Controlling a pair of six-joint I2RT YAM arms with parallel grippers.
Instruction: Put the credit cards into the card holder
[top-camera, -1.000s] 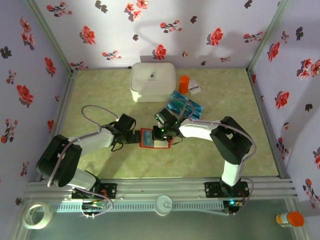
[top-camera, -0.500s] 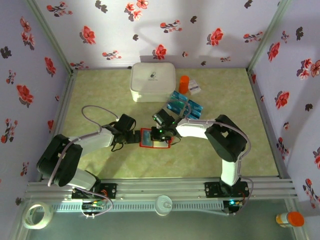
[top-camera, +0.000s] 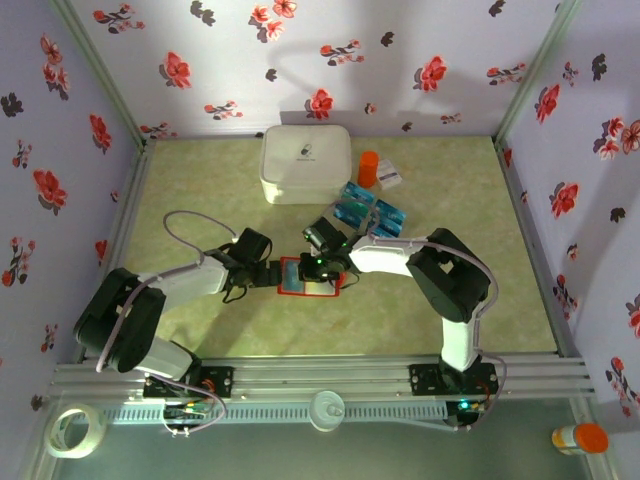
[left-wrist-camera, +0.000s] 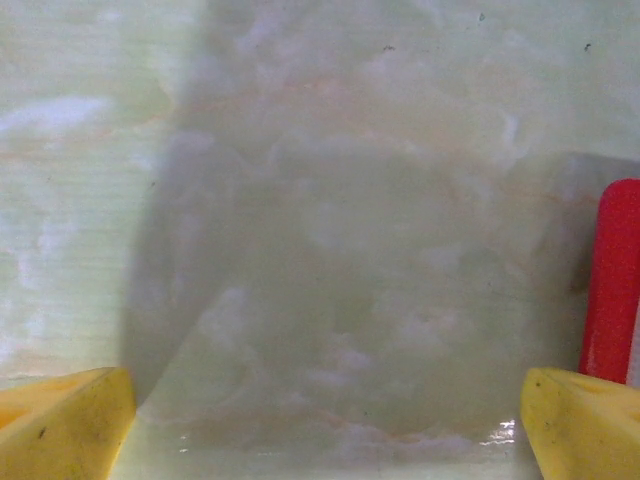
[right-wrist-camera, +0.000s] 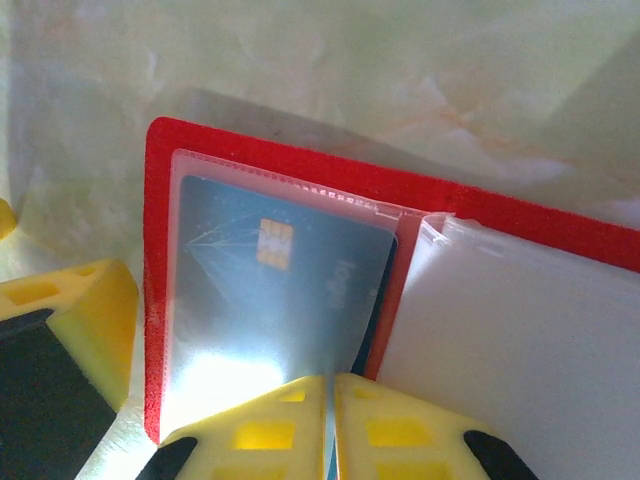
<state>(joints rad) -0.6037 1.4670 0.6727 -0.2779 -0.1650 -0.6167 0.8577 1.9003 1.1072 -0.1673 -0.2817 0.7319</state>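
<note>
**Right gripper** (right-wrist-camera: 328, 405): its fingers are pressing together, with a thin seam between them. The tips are pointing at the near edge of a teal credit card (right-wrist-camera: 275, 285); whether they are touching it cannot be told. The credit card is lying face-up, chip showing, under the clear pocket of one leaf of the open red card holder (right-wrist-camera: 158, 300). The holder is resting flat on the table (top-camera: 200, 205), between the two grippers.

**Left gripper** (left-wrist-camera: 320, 425): it is standing spread wide and holding nothing, and one yellow finger is sitting just beside the holder's red edge.

**Arms:** the left arm is reaching low from its base, forward and to the right, toward the holder's left side. The right arm is rising from its base and bending at the elbow, and its forearm is running leftward to the holder with the wrist tipping down.

**Change from one second earlier:** the right elbow and forearm are sitting slightly farther left, and the right gripper has shifted only slightly leftward over the holder. The left arm is keeping its place.

**Background:** the remaining credit cards (top-camera: 368, 212) are lying in rows beyond the holder, near an orange cylinder (top-camera: 368, 168) and a white box (top-camera: 305, 162).
</note>
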